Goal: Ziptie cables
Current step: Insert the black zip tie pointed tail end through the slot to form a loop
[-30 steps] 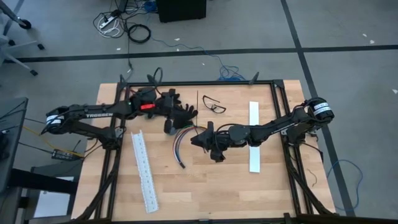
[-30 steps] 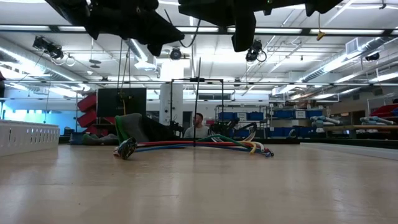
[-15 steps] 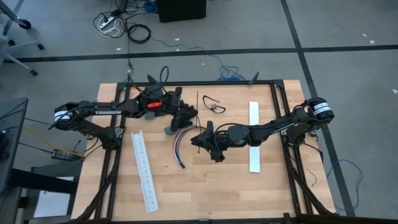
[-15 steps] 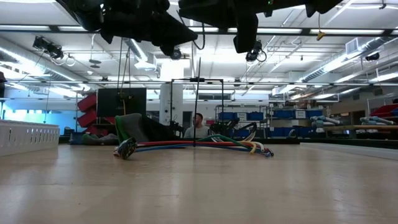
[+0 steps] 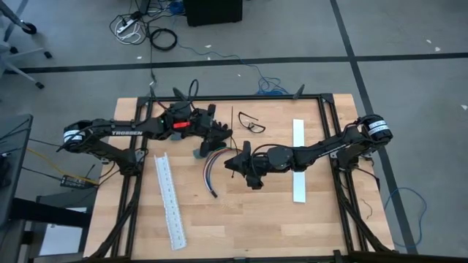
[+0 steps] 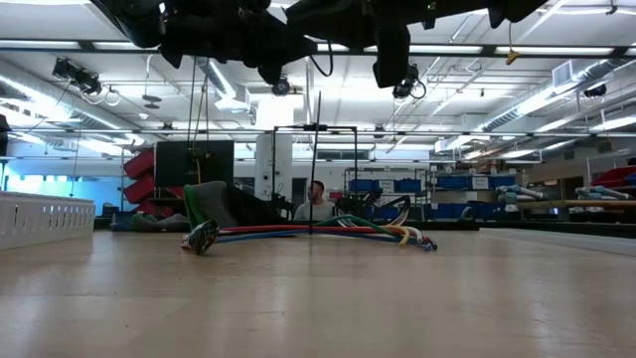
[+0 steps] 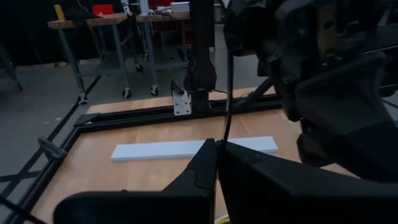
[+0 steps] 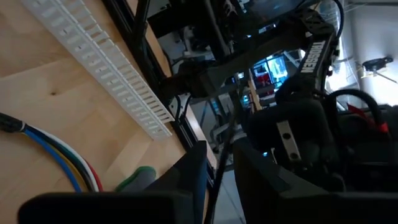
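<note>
A thin black zip tie (image 5: 232, 126) shows as an upright line in the low view (image 6: 318, 169), its lower end hidden behind the cables. The cables (image 5: 212, 166), a bundle of coloured wires, lie flat mid-table, also in the low view (image 6: 328, 234) and the right wrist view (image 8: 59, 158). My left gripper (image 5: 227, 132) reaches in from the left and is shut at the tie's middle. My right gripper (image 5: 233, 159) hovers above the cables' far end, part open around the tie's near end. My left gripper has its fingers (image 7: 199, 165) shut, and the zip tie's strand (image 7: 226, 93) comes out right at the seam between their tips, so it looks pinched there. The fingers come level from the table's left, across the tie. The tie is off the table here. My right gripper has the zip tie's strand (image 8: 219, 163) in the narrow slot between its two fingers (image 8: 189, 171). The tie runs on past the fingertips toward the left arm. How far back it reaches is too dark to tell.
A long white slotted strip (image 5: 169, 201) lies left of the cables and a flat white strip (image 5: 298, 161) lies on the right. A black looped thing (image 5: 252, 124) lies toward the far edge. A dark greenish object (image 5: 199, 152) sits beside the cables. A black frame (image 5: 325, 131) rims the table.
My left arm has swung toward the table's right and its wrist has turned; in the low view its gripper has shifted right, up to the zip tie. The right arm, the tie and the cables have stayed where they were.
</note>
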